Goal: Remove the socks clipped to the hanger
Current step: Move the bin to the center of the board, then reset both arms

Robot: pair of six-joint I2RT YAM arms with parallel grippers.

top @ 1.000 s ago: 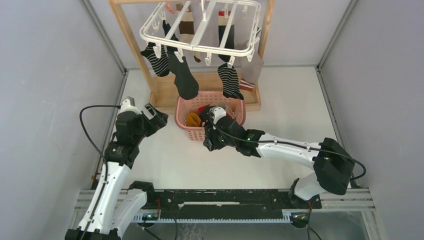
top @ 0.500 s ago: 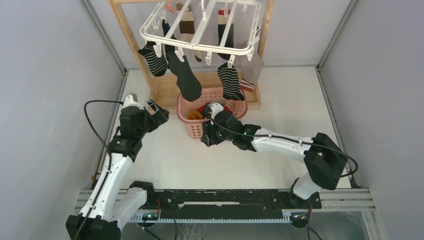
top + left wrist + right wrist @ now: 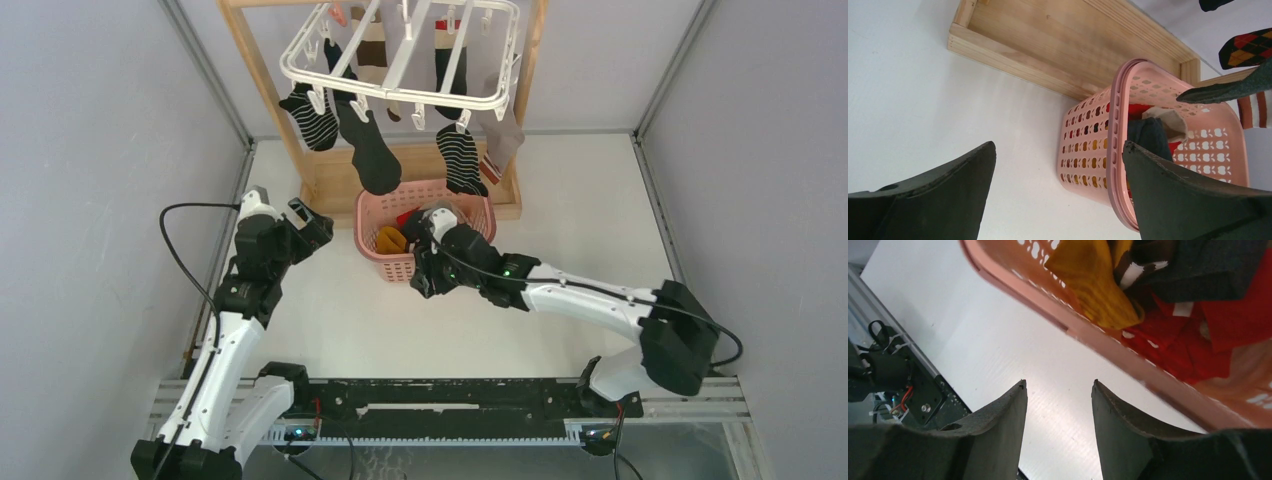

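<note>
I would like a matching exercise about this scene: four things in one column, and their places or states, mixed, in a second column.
Things:
1. left gripper
2. right gripper
3. mustard yellow sock
4. plain black sock

Places or states:
A. clipped to the white hanger
B. lying in the pink basket
C. open, empty, by the basket's near rim
D. open wide, empty, left of the basket

Pairs: 1-D, 2-C, 3-B, 4-A

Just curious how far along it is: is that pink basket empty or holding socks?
Partly filled: the pink basket holds a mustard sock, red socks and a dark sock.
</note>
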